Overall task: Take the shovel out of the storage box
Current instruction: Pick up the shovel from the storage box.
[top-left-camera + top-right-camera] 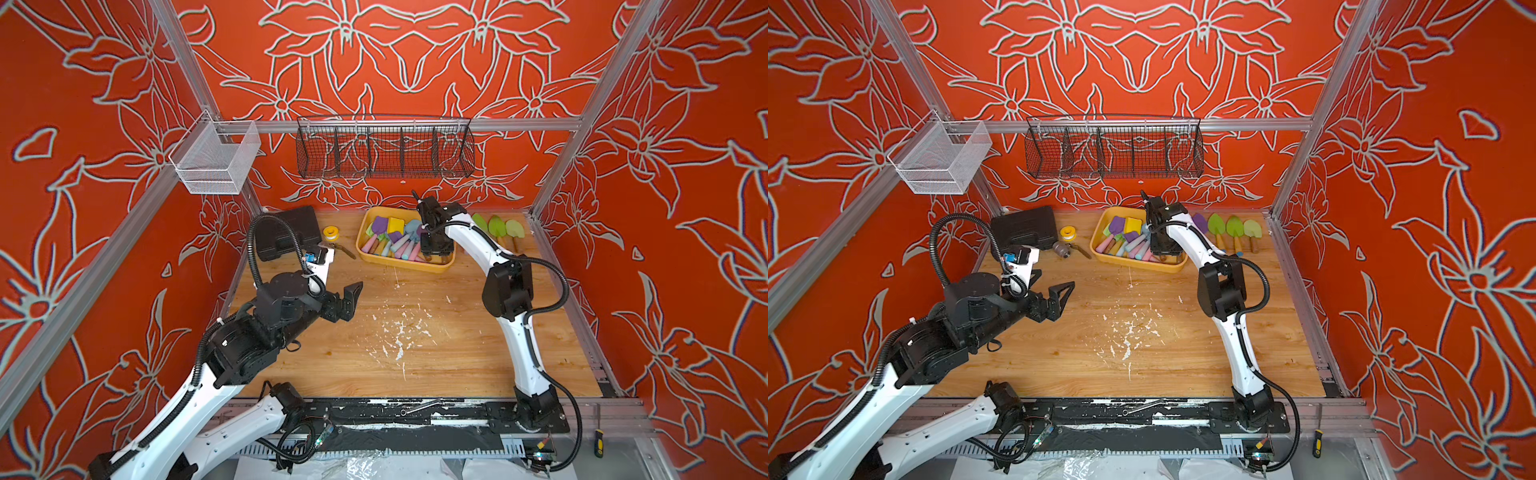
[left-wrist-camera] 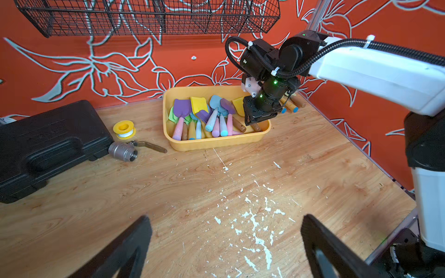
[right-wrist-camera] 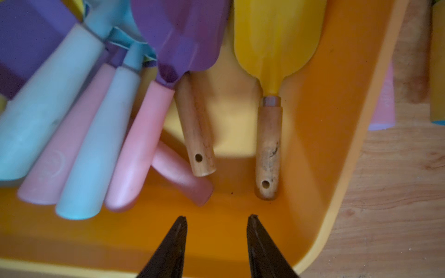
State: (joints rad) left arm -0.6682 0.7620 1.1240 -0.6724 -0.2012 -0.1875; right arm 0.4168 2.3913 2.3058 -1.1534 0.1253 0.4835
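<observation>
A light wooden table (image 1: 415,353) carries everything. At its back left lies a black hard-shell plastic case (image 1: 286,232). At the back middle, well apart from the case, sits the shallow yellow-orange plastic storage box (image 1: 399,266) with rounded corners. It holds a heap of small shovels (image 2: 204,115) with purple, yellow, blue and green blades (handles pink, pale blue or wooden, mostly pointing toward the robot).

The right hand (image 3: 216,217) reaches down into the box at the end nearer its own arm. Its fingers (image 3: 260,240) are partly apart with nothing between them, over bare box floor, just short of two wooden handle ends. One handle belongs to a yellow-bladed shovel (image 3: 268,144) lying along the box wall. The left hand (image 2: 225,220) hovers over the table's left middle, spread wide and empty.

Three green-bladed shovels (image 1: 496,226) lie on the table just beside the box. Between case and box are a steel ball valve (image 2: 122,151) and a yellow-and-white tape roll (image 2: 124,128).
</observation>
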